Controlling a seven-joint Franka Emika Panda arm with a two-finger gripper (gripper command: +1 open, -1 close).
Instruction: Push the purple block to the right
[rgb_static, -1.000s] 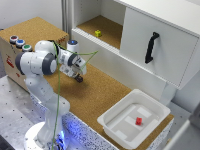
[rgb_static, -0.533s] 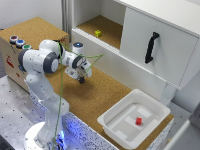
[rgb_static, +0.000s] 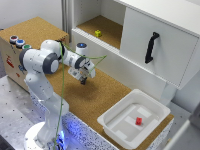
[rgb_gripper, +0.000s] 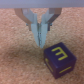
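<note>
In the wrist view the purple block is a small dark cube with a yellow mark on its top face, lying on the cork surface. My gripper has its two fingers pressed together with nothing between them, and its tips stand just beside the block. In the exterior view the gripper is low over the cork board in front of the cabinet. The block shows there only as a dark spot under the fingertips.
A small yellow block sits on the open cabinet shelf. A white tray at the exterior view's right holds a small red block. A cabinet door with a black handle stands behind. A box with coloured buttons is at the left.
The gripper has moved toward the exterior view's right and a little nearer along the cork board, staying low. The fingers stay together.
</note>
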